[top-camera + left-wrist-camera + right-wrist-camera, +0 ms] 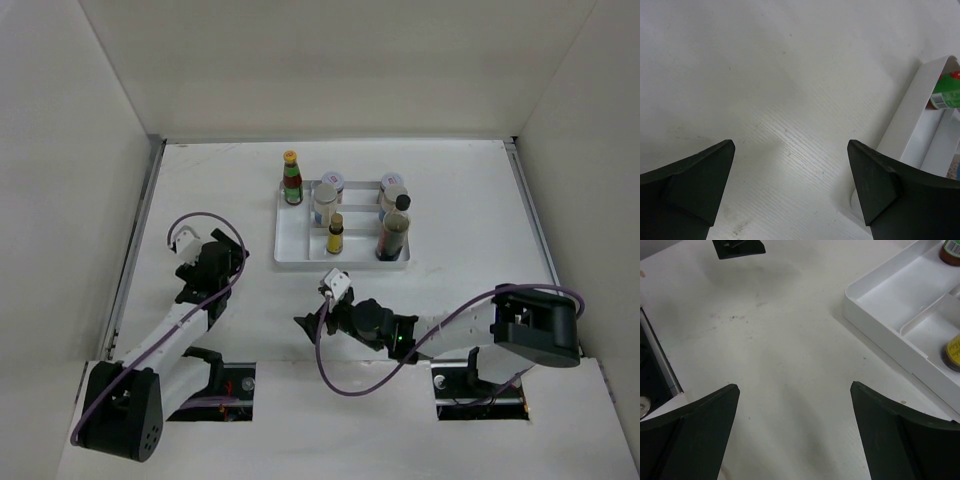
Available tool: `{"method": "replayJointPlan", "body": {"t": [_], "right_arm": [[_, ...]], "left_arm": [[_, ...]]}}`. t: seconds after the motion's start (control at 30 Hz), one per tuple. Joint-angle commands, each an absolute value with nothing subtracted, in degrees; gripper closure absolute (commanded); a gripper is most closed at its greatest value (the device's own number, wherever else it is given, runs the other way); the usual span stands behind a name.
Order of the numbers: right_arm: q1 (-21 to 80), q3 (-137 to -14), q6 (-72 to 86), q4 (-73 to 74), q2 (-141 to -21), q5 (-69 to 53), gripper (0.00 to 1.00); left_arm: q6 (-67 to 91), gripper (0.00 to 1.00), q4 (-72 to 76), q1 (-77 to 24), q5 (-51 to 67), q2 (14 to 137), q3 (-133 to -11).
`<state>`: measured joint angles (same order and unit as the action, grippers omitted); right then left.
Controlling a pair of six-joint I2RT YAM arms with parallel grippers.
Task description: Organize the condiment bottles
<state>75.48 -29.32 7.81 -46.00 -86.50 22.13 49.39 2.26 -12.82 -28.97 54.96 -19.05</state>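
Beside the tray (298, 252) of condiment bottles (335, 233) — left claw (790, 147), right claw (795, 390) agape.

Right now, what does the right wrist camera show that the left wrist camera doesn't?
Only the right wrist: the yellow bottle in a tray compartment, the left arm's dark tip at the top edge, and the open right gripper. Only the left wrist: the open left gripper. Both: the table, the white tray, and the red bottle in it.
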Motion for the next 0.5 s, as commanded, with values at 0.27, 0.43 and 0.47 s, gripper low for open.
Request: {"method": "replayJointPlan", "body": {"t": [0.27,0.43,0.47], "right_arm": [[78.35,-32.34,3.43,-48.78,-88.06,24.61,0.0],[78.35,-32.7,2.99,-48.43,-88.51,25.22,0.0],[78.61,-32.7,2.9,-48.43,-88.42,25.22,0.0]], "left_arm": [[49.83,0.0,6.94,-12.88,-29.97,55.99,-19.95],[49.4,0.0,6.42,-13.31,-29.97,56.25,-21.01],[49.22,0.0,6.85,-13.49,-30.06,56.34,-20.83]]}}
